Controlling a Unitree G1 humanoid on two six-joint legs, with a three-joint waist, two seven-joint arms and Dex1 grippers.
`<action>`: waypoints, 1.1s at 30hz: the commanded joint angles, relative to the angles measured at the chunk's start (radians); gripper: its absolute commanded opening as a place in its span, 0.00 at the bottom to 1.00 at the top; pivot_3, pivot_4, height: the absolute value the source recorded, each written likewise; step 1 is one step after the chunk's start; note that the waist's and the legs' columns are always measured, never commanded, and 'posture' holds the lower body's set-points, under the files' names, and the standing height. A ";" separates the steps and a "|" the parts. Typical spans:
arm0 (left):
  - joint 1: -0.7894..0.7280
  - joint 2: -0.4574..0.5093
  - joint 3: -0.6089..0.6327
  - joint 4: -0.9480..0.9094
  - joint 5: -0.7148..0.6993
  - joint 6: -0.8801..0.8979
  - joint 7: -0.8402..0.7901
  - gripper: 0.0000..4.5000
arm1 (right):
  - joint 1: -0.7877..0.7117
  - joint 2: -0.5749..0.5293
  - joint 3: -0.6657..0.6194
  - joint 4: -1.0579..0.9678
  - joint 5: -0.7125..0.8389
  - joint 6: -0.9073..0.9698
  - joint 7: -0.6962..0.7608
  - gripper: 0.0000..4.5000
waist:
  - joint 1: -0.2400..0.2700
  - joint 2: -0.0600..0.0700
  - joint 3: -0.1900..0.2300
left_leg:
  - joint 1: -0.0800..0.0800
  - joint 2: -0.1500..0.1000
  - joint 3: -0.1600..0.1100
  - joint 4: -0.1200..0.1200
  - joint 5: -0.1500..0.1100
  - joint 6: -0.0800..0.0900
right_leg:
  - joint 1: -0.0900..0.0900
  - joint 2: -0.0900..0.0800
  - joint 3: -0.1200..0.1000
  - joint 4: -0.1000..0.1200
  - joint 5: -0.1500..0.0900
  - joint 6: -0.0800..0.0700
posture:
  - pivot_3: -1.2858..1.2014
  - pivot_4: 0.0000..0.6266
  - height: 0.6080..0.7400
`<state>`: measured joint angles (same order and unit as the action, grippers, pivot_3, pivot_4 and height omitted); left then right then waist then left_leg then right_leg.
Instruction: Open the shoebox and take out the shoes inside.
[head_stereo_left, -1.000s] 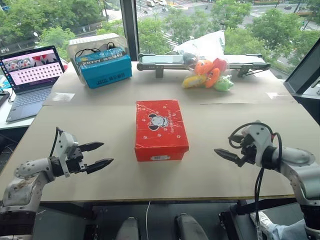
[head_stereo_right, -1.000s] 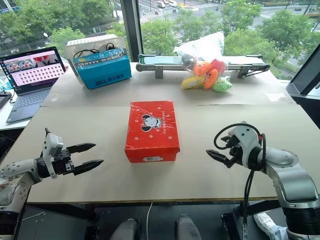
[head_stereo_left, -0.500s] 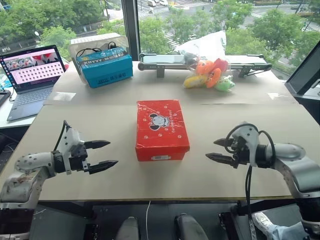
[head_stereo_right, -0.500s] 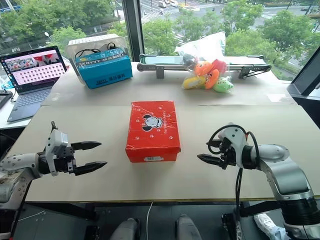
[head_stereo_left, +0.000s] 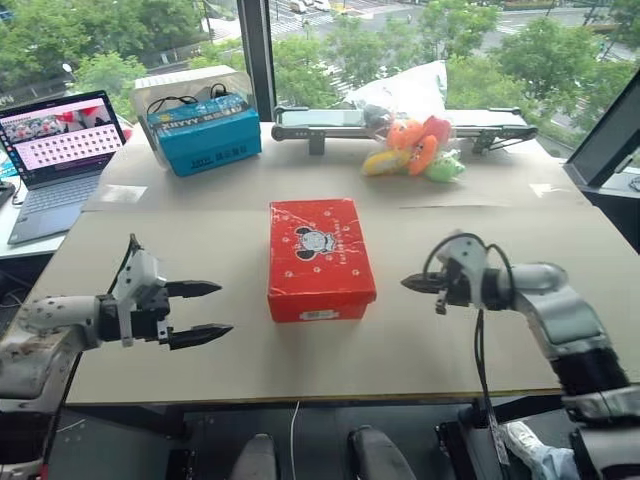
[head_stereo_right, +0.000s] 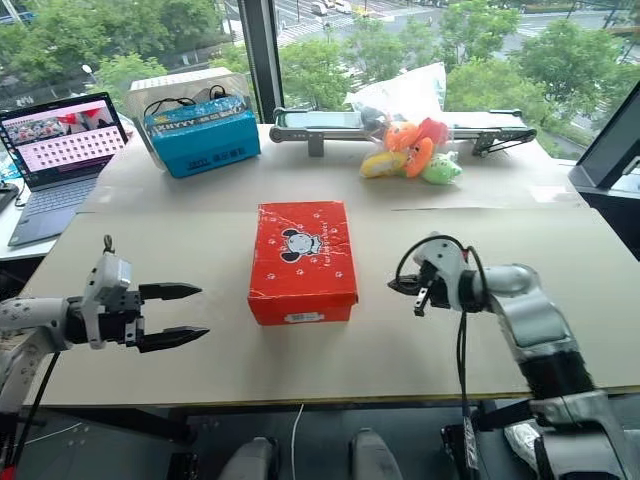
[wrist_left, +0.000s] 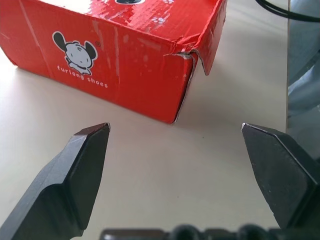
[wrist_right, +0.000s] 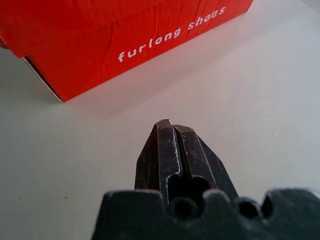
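I see the shoebox (head_stereo_left: 321, 258) mid-counter (head_stereo_left: 420, 345), lid down, so the shoes are presumably inside, unseen. My left end effector (head_stereo_left: 205, 310) sits left of the box w/ fingers spread wide, empty, aimed at its near left corner. My right end effector (head_stereo_left: 408, 284) is pinched tight on nothing, tip pointing at the box's right side, close but not touching.

Risks as I judge them: the lid overlaps the base (a torn, crumpled corner shows in the left wrist view), so a clenched tip may slide off the cardboard rather than get under the lid edge. Pushing from one side only could skate the box across the smooth counter; I'd want the left end effector bracing it. Lifting too fast could drag the whole box up, or tip it and spill the shoes.

Around: blue box (head_stereo_left: 205, 135) and laptop (head_stereo_left: 55, 150) far left, bag of plush toys (head_stereo_left: 415, 140) at the back just right of centre, a long grey bar-like device (head_stereo_left: 330, 122) behind. All well apart from the shoebox; nothing blocks either approach.
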<state>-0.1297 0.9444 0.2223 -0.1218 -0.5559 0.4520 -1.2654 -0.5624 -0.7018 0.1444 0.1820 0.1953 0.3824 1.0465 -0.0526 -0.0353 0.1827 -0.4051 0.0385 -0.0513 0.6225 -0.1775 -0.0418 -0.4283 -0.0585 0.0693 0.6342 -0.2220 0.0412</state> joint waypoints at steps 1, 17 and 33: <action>0.013 0.036 0.050 -0.004 -0.015 0.010 -0.016 1.00 | -0.060 0.022 0.011 0.064 -0.032 -0.068 0.013 0.01 | 0.001 0.001 0.001 | 0.000 0.000 0.000 0.001 0.000 0.000 | 0.000 0.000 0.000 0.000 0.000 0.000 | 0.52 0.24 0.70; 0.047 0.028 0.107 -0.051 -0.037 0.037 0.024 1.00 | -0.202 0.149 0.036 0.040 -0.016 -0.039 0.069 0.01 | 0.002 0.000 0.002 | -0.001 0.000 0.000 0.007 0.000 0.000 | -0.003 0.000 0.000 0.011 0.000 0.000 | 0.52 0.24 0.70; 0.065 0.059 0.161 -0.075 -0.073 0.075 0.026 1.00 | -0.435 0.258 0.023 -0.026 0.076 0.062 0.060 0.01 | -0.016 0.001 0.002 | -0.003 0.000 0.000 0.007 0.000 0.000 | -0.007 0.001 0.000 0.014 -0.001 -0.001 | 0.52 0.24 0.70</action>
<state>-0.0684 0.9817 0.3381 -0.1621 -0.5989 0.5129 -1.2352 -0.9400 -0.4669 0.1805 0.1712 0.2488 0.4503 1.1137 -0.0684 -0.0347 0.1847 -0.4089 0.0390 -0.0511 0.6289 -0.1776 -0.0417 -0.4363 -0.0580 0.0699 0.6478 -0.2225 0.0403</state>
